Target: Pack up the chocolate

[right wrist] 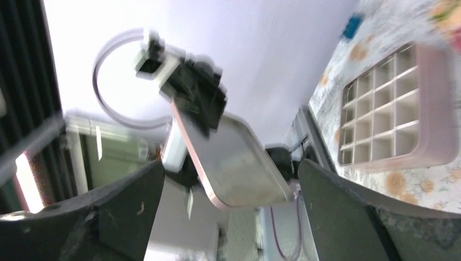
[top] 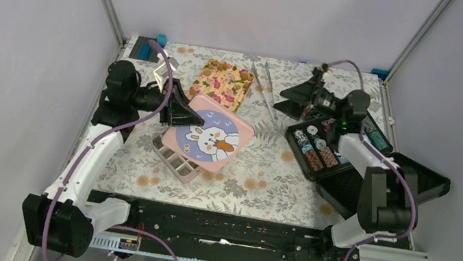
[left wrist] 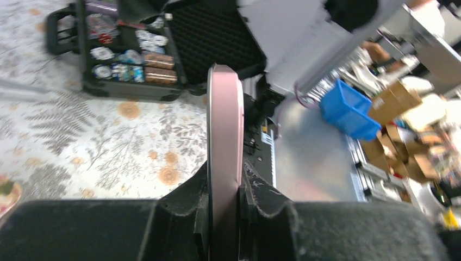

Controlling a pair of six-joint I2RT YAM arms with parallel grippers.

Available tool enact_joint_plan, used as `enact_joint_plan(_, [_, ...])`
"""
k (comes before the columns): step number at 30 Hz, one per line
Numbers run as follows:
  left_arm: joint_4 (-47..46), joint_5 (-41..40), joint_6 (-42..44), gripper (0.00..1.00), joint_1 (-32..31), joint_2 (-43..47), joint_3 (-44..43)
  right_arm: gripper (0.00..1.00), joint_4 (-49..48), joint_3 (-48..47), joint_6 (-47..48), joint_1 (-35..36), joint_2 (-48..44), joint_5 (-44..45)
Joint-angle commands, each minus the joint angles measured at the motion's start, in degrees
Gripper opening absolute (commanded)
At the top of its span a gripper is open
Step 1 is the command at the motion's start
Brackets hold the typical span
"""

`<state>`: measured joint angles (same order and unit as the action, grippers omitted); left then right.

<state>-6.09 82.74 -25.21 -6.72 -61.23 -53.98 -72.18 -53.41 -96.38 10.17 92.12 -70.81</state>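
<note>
My left gripper [top: 182,115] is shut on the rim of a pink tin lid [top: 211,134] with a rabbit picture and holds it tilted above the divided tin [top: 175,162]. In the left wrist view the lid [left wrist: 224,119] stands edge-on between the fingers of the left gripper [left wrist: 224,182]. In the right wrist view the tin [right wrist: 391,109] shows several empty cells, and the lid's metal underside [right wrist: 239,163] hangs in the air. My right gripper [top: 287,101] is open and empty, raised above the table at the back right. Golden-olive patches [top: 215,73] on the floral tray may be the chocolate; I cannot tell lumps from the print.
The floral tray [top: 237,97] lies behind the tin. Metal tongs [top: 266,88] lie beside it. An open black case [top: 345,182] with round striped chips [top: 312,149] stands at the right, under the right arm. It also shows in the left wrist view [left wrist: 136,89].
</note>
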Motion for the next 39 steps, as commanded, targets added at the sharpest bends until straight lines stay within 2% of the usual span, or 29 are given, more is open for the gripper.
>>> enact_joint_plan(1, [16.14,-12.87,5.81,0.0,2.69,-1.15,-3.0,1.0,64.19,-6.07,49.24,-2.73,-12.76,22.19])
enact_joint_plan(2, [16.65,-14.34,3.55,0.0,3.7,-1.77,-2.73,1.0,75.81,-8.94,56.44,-1.57,-14.05,30.07])
enact_joint_plan(3, [16.41,-15.18,0.86,0.0,4.74,-2.34,-2.3,1.0,81.98,-10.32,59.86,-1.38,-15.06,34.81])
enact_joint_plan(4, [15.5,-16.99,-2.83,0.0,5.7,-2.47,-1.38,1.0,83.57,-10.53,60.96,-1.43,-15.85,37.02])
enact_joint_plan(6, [14.34,-22.67,-7.96,0.0,7.91,-1.24,0.97,1.0,84.57,-10.09,61.86,-1.36,-17.34,40.25])
enact_joint_plan(9, [14.9,-35.48,-15.18,0.0,11.47,4.21,5.44,1.0,83.07,-7.72,61.01,-0.77,-18.48,41.11])
enact_joint_plan(13, [15.49,-55.21,-24.43,0.0,12.24,15.8,12.29,1.0,84.17,-7.38,62.92,2.47,-17.16,43.52])
enact_joint_plan(18, [13.26,-70.97,-33.6,0.0,12.22,30.79,21.28,1.0,84.98,-8.69,64.57,6.4,-15.07,44.95])
enact_joint_plan(21, [10.72,-71.72,-36.85,0.0,12.22,35.5,24.53,1.0,84.97,-8.82,64.74,8.01,-14.32,45.18])
enact_joint_plan(25, [6.9,-67.05,-41.24,0.0,12.26,34.85,27.43,1.0,84.86,-8.79,64.66,9.25,-13.79,45.22])
enact_joint_plan(30, [-2.15,-64.2,-46.48,0.0,12.25,34.75,32.24,1.0,84.74,-8.4,64.54,10.4,-13.61,44.94])
enact_joint_plan(39, [-13.1,-67.59,-54.65,0.0,12.25,38.93,44.24,1.0,84.14,-7.56,64.35,11.45,-13.43,43.97])
